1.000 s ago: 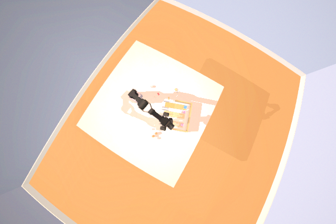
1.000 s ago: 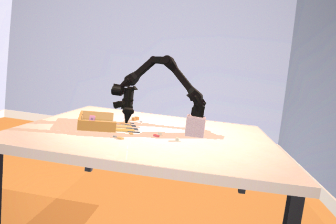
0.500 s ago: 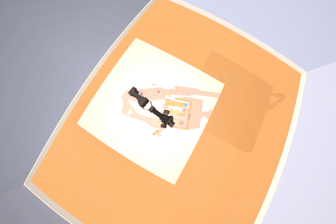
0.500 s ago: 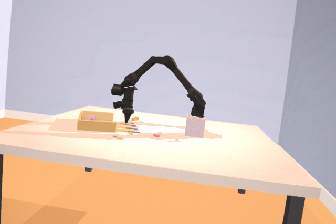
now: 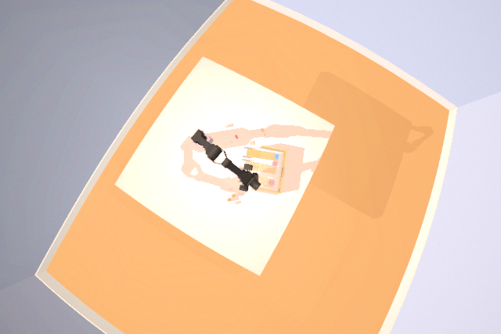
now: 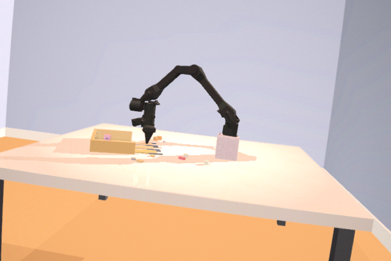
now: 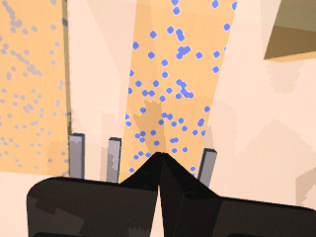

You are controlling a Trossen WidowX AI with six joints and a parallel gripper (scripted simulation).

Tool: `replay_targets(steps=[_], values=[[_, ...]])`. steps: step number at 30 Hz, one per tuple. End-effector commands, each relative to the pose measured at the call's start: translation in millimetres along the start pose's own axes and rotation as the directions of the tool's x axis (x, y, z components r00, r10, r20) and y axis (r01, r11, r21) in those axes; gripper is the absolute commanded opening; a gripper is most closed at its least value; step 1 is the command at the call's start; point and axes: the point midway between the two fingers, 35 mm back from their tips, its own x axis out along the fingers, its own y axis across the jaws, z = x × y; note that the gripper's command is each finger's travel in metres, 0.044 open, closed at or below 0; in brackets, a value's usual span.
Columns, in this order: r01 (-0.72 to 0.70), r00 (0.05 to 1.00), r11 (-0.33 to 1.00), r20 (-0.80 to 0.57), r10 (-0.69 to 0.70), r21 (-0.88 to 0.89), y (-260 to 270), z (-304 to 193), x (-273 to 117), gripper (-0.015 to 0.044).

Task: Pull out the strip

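Note:
My gripper (image 6: pixel 146 142) (image 7: pixel 160 158) is shut and empty, pointing down at the open side of the box. In the wrist view its tips are over the near end of a blue-dotted strip (image 7: pixel 148 69), between two grey bars; height is unclear. A grey-speckled strip (image 7: pixel 30 114) lies to the left. Strip ends (image 6: pixel 145 150) stick out of the box. A pink cube (image 6: pixel 107 137) with a dark mark is inside the box. The top view shows a blue cube (image 5: pixel 276 156) and two pink cubes, one upper (image 5: pixel 275 163) and one lower (image 5: pixel 272 182). Which strip bears the marked cube cannot be told.
The wooden box (image 6: pixel 112 147) has low walls. Grey bars (image 7: pixel 76 157) (image 7: pixel 207 165) flank the strips. Orange blocks (image 6: pixel 157 138) lie behind the gripper. A red piece (image 6: pixel 181 158) and small pale pieces (image 6: pixel 206 162) lie between box and arm base (image 6: pixel 226 147).

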Motion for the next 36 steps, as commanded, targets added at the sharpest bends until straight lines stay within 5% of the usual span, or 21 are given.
replay_targets(steps=[1,36], values=[[-0.001,1.0,1.0,0.004,0.001,-0.005,0,1,2,0.0],[-0.001,1.0,1.0,0.003,0.001,-0.006,-1,-21,5,0.0]])
